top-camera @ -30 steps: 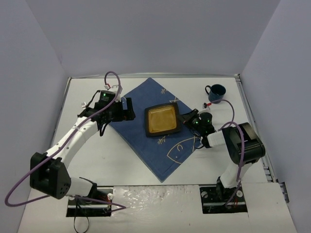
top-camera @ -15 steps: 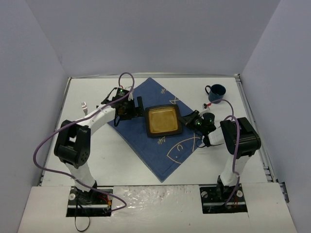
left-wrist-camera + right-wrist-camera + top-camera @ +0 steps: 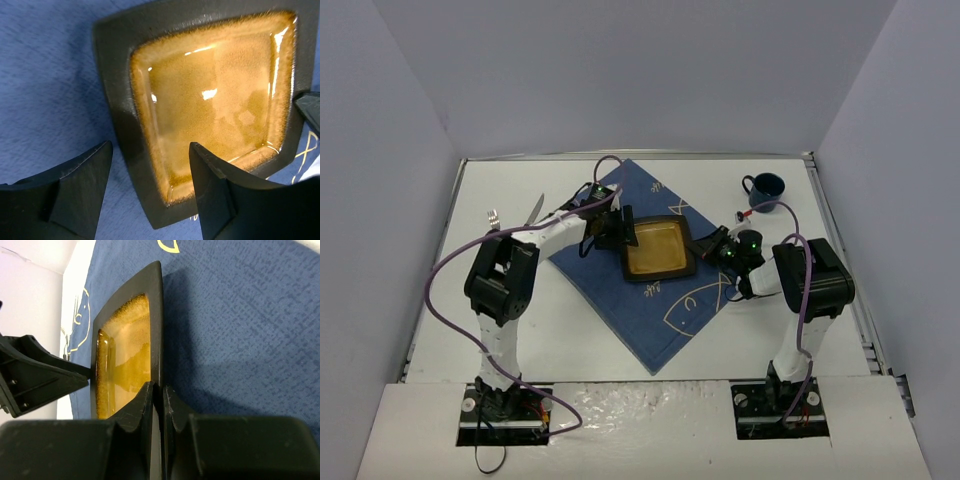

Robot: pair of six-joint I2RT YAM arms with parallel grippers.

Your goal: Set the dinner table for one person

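Observation:
A square dark plate (image 3: 657, 248) with an amber glazed centre lies on the blue fish-print cloth (image 3: 660, 315), which is spread on the white dinner table (image 3: 520, 330). My right gripper (image 3: 707, 246) is shut on the plate's right rim, and the thin dark edge (image 3: 156, 315) runs between its pads (image 3: 145, 407). My left gripper (image 3: 623, 228) is open at the plate's left edge. In the left wrist view its jaws (image 3: 150, 192) straddle a corner of the plate (image 3: 210, 100) without visibly touching it.
A dark blue cup (image 3: 766, 190) stands at the back right. A knife (image 3: 534, 209) and a fork (image 3: 492, 215) lie on the table left of the cloth. Grey walls enclose the table.
My left arm has swung right across the cloth to the plate's left edge and its jaws have narrowed. The knife now shows where the arm was. The right gripper and plate have stayed put.

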